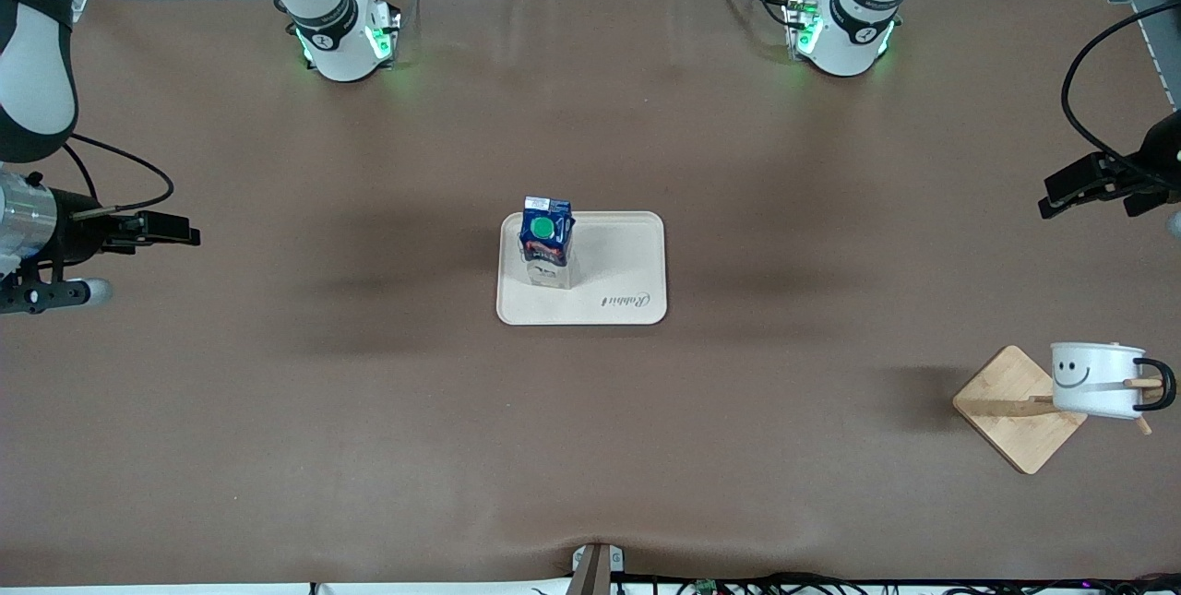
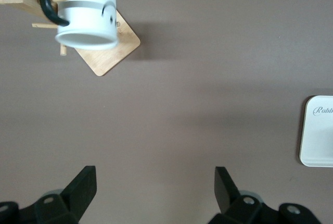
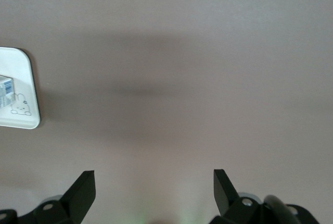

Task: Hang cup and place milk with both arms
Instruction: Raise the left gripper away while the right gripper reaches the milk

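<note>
The cup (image 1: 1093,378), white with a black smiley and a black loop handle, hangs by its handle on a peg of a wooden rack (image 1: 1015,410), toward the left arm's end of the table. It also shows in the left wrist view (image 2: 86,10). The milk (image 1: 544,240) stands upright on a cream tray (image 1: 609,291) at the table's middle. My left gripper (image 2: 154,174) is open and empty, high over bare table at the left arm's end; its wrist (image 1: 1103,175) shows in the front view. My right gripper (image 3: 153,174) is open and empty over bare table at the right arm's end (image 1: 51,293).
The rack has a square wooden base (image 2: 106,52) and sits nearer to the front camera than the tray. The tray's edge shows in the left wrist view (image 2: 317,130) and the right wrist view (image 3: 18,112). Brown table cover all round.
</note>
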`<state>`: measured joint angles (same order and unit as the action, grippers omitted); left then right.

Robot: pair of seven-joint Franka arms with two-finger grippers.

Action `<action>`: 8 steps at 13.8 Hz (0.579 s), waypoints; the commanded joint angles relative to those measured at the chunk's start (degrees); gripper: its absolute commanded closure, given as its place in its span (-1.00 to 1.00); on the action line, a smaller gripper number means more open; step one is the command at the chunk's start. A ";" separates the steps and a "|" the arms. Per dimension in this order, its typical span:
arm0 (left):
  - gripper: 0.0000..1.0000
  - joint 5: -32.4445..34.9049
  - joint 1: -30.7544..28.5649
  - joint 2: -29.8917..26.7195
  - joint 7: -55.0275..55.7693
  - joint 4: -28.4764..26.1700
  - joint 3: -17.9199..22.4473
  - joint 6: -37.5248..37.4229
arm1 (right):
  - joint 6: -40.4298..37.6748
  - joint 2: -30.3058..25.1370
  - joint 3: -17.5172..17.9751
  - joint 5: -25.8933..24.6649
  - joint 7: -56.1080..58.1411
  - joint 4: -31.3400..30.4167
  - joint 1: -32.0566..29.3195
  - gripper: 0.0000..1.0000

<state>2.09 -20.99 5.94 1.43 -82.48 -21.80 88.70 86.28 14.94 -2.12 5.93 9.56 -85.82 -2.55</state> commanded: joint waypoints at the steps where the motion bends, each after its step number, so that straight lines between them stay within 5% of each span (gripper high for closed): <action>1: -1.00 0.90 1.81 -2.76 -0.82 0.30 0.52 -1.51 | -2.94 -0.35 0.72 4.25 -8.28 -0.65 2.18 -1.00; 5: -1.00 0.90 11.73 -5.50 -0.03 -1.01 9.30 -4.76 | -2.61 -0.27 0.72 7.94 -27.01 -0.84 13.51 -1.00; 8: -1.00 0.81 23.15 -8.22 0.50 -4.26 19.57 -4.85 | 5.29 1.13 0.63 9.54 -37.33 -1.01 23.62 -1.00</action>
<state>2.10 -3.45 0.42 1.51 -83.52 -7.45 83.94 88.80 15.24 -0.71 14.45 -24.38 -86.52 17.23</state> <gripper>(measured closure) 0.000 0.000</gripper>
